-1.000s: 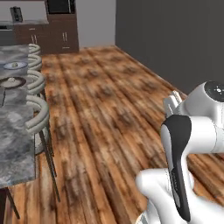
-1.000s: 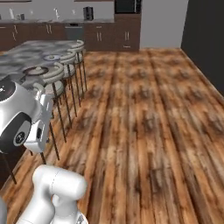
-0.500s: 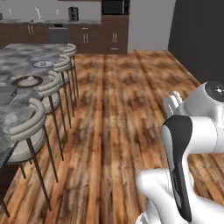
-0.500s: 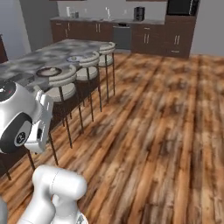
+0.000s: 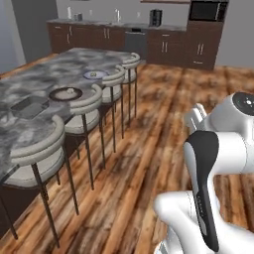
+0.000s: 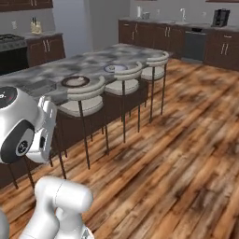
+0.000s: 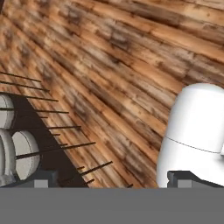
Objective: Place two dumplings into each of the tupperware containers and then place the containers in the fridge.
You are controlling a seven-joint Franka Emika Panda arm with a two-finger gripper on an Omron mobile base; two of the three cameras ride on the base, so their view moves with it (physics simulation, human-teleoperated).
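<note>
End effector (image 7: 111,179): fingertips stand wide apart, nothing between them, above wooden floor (image 7: 131,52). Marble island worktop (image 5: 30,124) carries a dark grey tupperware container (image 5: 30,106) near its stool-side edge, beside a brown-rimmed plate (image 5: 65,94); a blue-rimmed plate (image 5: 95,75) lies further along. Stools (image 5: 87,111) line that edge. Dumplings too small to confirm.

The white arm is folded up close above its base, elbow bent (dark joint trim facing out); the gripper (image 7: 113,177) points downward, fingers (image 7: 43,177) spread wide, holding nothing.
</note>
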